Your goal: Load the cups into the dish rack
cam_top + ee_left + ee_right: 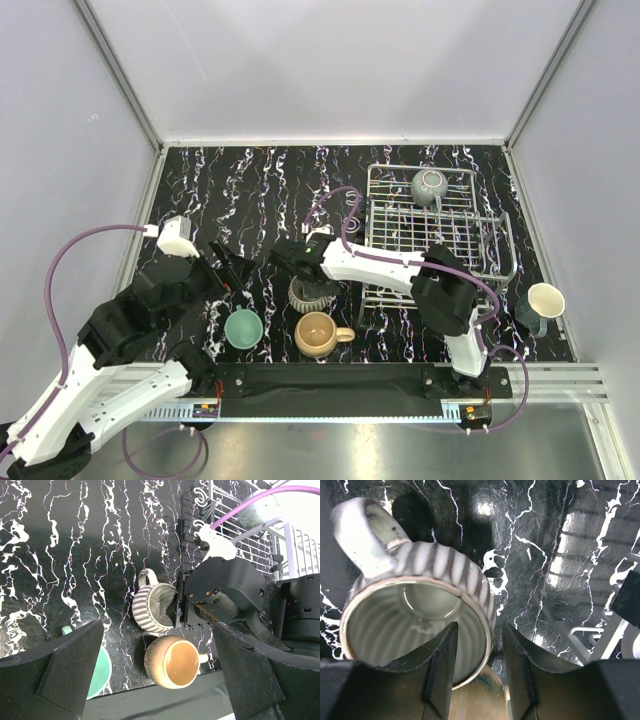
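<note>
The cream cup with dark ribbed stripes (312, 292) stands upright at the table's middle. My right gripper (300, 268) is open and straddles its rim (480, 640): one finger is inside the cup (430, 560), the other outside, with a gap to the wall. The tan cup (320, 335) sits just in front of it, and the teal-green cup (243, 328) to its left. My left gripper (235, 268) is open and empty, hovering above them (160, 680). The grey-green cup (430, 185) lies in the dish rack (495, 240). The dark teal cup (540, 305) stands right of the rack.
The right arm (225, 595) stretches leftward from the rack's front corner across the table. A black strip (340, 380) runs along the near edge, just in front of the tan cup. White walls enclose the table on three sides.
</note>
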You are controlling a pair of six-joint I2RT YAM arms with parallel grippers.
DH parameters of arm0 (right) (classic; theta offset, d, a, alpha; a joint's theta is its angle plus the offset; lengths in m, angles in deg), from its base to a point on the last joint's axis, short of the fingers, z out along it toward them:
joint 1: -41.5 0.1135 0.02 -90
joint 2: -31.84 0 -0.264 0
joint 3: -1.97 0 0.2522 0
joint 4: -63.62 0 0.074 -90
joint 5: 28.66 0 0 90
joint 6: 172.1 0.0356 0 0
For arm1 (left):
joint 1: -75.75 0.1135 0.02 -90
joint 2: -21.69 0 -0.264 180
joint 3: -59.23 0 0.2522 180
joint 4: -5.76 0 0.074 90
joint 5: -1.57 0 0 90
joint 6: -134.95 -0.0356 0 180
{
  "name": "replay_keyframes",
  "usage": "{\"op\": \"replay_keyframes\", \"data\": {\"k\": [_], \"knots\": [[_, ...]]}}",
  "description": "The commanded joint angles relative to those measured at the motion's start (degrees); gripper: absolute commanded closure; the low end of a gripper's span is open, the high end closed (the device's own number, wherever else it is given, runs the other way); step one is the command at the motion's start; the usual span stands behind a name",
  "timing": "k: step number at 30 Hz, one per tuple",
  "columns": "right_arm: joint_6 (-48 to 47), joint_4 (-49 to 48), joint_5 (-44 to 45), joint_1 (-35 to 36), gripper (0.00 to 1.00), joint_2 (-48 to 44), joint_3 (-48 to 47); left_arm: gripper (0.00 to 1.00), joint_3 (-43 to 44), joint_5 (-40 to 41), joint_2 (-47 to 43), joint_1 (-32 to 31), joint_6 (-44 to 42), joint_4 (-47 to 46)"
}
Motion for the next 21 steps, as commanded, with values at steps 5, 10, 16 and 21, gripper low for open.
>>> {"op": "replay_keyframes", "data": {"k": [5, 10, 16, 21], "knots": [[-0.6, -2.2, 3.2, 0.1, 0.61, 2.0, -0.8, 0.04, 0.7, -0.3, -0.1, -0.2, -0.8, -0.7], [-3.5, -6.8, 2.7, 0.1, 0.63, -0.3, 0.5, 0.04, 0.6, -0.7, 0.1, -0.2, -0.6, -0.8], [-5.6, -5.7, 2.2, 0.1, 0.99, 1.1, -1.9, 0.06, 0.6, -1.5, 0.3, -0.2, 0.1, -0.5], [-7.5, -6.8, 2.6, 0.1, 1.00, 0.6, -2.1, 0.08, 0.3, -3.5, 1.6, -0.2, 1.5, -0.5]]}}
